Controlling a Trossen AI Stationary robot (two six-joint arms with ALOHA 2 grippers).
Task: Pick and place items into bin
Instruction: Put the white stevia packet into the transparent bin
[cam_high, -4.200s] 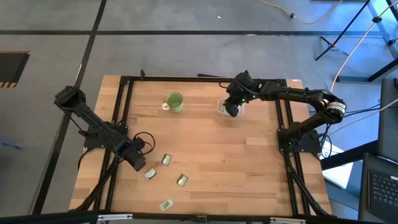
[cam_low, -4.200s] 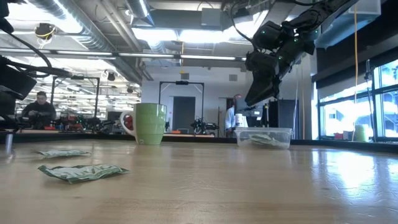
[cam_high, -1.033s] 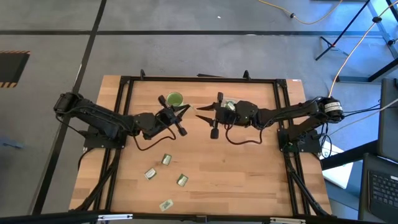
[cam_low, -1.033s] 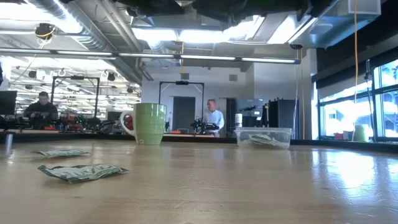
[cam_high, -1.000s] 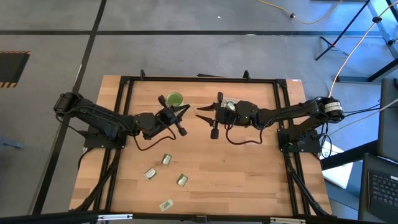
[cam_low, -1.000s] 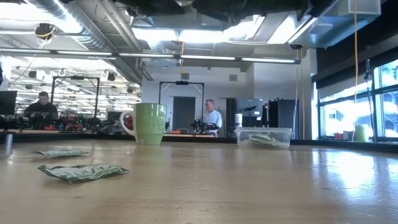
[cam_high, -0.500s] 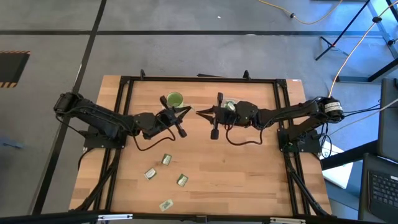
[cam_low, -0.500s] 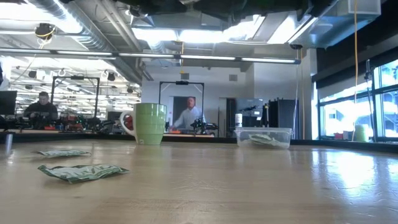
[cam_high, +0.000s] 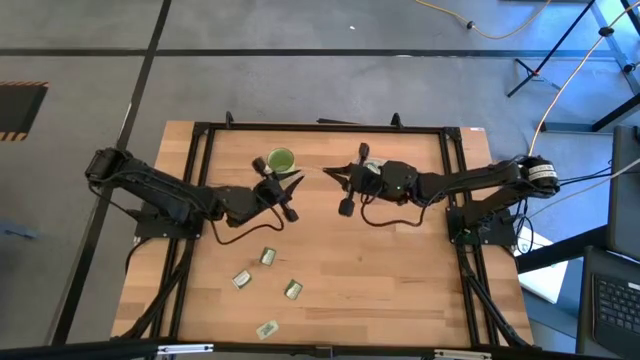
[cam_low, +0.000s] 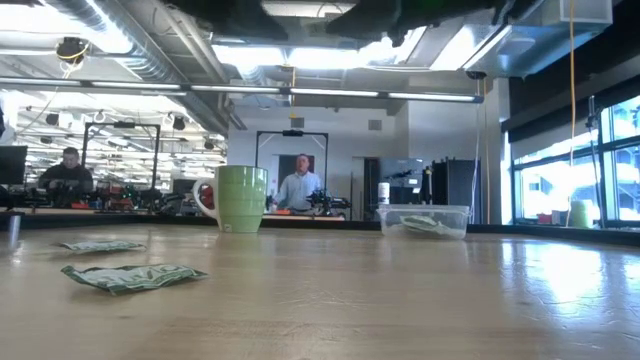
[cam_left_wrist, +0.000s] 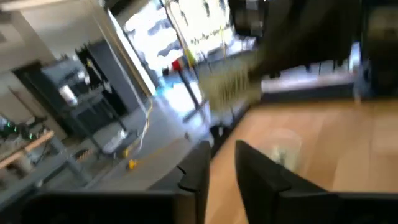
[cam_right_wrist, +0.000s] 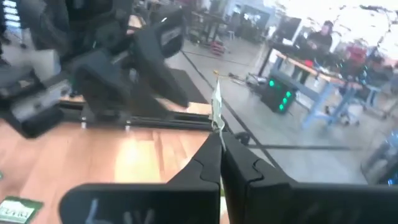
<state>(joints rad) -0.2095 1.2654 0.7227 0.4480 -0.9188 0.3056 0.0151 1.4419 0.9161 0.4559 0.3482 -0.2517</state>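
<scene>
Packet stands edge-up, pinched between the closed right gripper tips, mid-air. Left gripper jaws stand slightly apart, empty.

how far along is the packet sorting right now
Done: at least one packet lies in the clear bin.
In hand: the right gripper is shut on a held packet above mid-table, facing the open left gripper.
Left: four loose packets lie on the near-left part of the table, plus the held one, which is not binned yet.
</scene>
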